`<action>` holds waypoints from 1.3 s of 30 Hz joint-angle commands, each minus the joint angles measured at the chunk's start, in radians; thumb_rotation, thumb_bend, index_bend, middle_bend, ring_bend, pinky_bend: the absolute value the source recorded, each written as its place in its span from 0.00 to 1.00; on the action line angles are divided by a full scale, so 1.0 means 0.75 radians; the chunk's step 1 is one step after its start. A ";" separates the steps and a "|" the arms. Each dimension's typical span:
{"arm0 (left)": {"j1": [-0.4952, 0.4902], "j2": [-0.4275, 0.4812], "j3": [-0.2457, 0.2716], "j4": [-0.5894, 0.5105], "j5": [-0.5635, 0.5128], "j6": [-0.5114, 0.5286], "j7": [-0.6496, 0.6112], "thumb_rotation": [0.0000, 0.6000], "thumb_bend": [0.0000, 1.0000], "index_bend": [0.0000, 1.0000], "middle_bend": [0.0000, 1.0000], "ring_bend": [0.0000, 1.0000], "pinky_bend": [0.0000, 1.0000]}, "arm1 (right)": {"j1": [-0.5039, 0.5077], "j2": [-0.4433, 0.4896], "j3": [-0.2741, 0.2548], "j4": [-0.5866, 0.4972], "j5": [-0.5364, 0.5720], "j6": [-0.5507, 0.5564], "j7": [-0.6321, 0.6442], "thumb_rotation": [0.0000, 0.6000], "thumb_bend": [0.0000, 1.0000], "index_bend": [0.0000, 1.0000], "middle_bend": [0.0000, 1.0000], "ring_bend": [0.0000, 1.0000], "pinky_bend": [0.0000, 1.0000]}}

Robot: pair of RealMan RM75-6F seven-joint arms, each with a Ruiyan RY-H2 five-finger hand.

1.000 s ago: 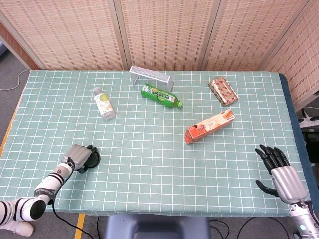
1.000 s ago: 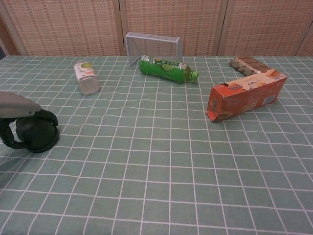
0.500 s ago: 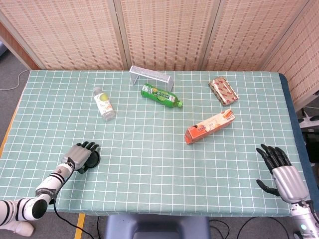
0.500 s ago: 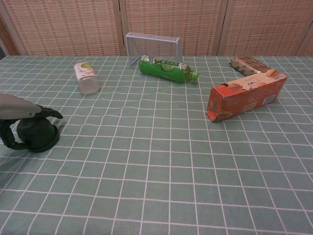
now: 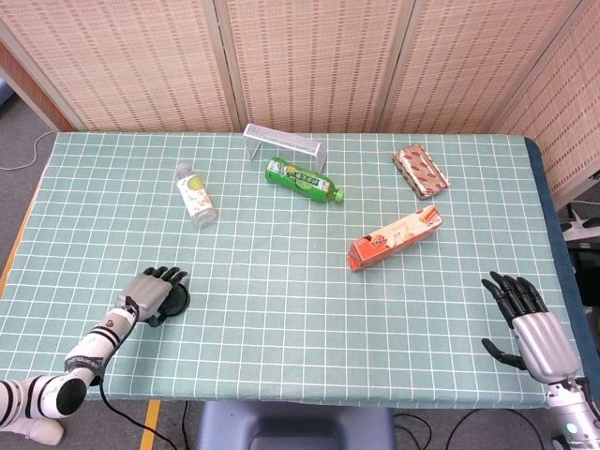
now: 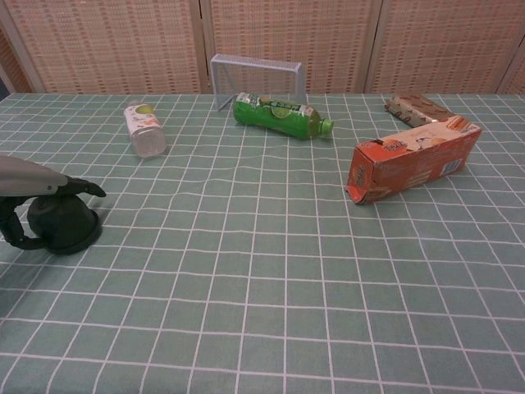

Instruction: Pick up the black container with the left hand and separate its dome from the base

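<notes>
The black container [image 6: 61, 223] sits on the counter [image 5: 281, 300] near its front left corner, its dome upright on a wider flat base. The left hand [image 5: 150, 294] lies over the top of it, palm down — the fingers [image 6: 82, 187] reach out straight above the dome rather than wrapping it, and the thumb curls down along the left side. The container rests on the green checked cloth, not lifted; whether the hand actually touches the dome is hard to tell from either view.

The right hand [image 5: 530, 323] hovers at the counter's front right edge, well apart from everything, fingers spread and holding nothing.

Further back, a small clear bottle [image 5: 195, 194] with a green-and-white label lies on its side at the left. A green bottle [image 5: 302, 180] lies on its side near the middle, just in front of a wire rack [image 5: 283, 145]. An orange carton [image 5: 395, 238] lies on its side toward the right, and a brown patterned packet [image 5: 420, 171] sits behind it — near the far right.
</notes>
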 commanded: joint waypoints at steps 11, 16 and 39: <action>0.006 -0.055 0.006 0.044 -0.028 0.034 0.028 1.00 0.34 0.00 0.00 0.00 0.11 | -0.003 0.003 -0.002 0.004 -0.008 0.008 0.008 1.00 0.17 0.00 0.00 0.00 0.00; 0.019 -0.072 -0.003 0.053 -0.023 0.079 0.045 1.00 0.29 0.00 0.00 0.00 0.10 | -0.005 0.005 0.000 0.005 -0.008 0.015 0.017 1.00 0.17 0.00 0.00 0.00 0.00; 0.015 -0.044 -0.012 -0.011 -0.056 0.078 0.065 1.00 0.27 0.00 0.00 0.00 0.08 | -0.009 0.002 -0.001 0.013 -0.019 0.030 0.028 1.00 0.17 0.00 0.00 0.00 0.00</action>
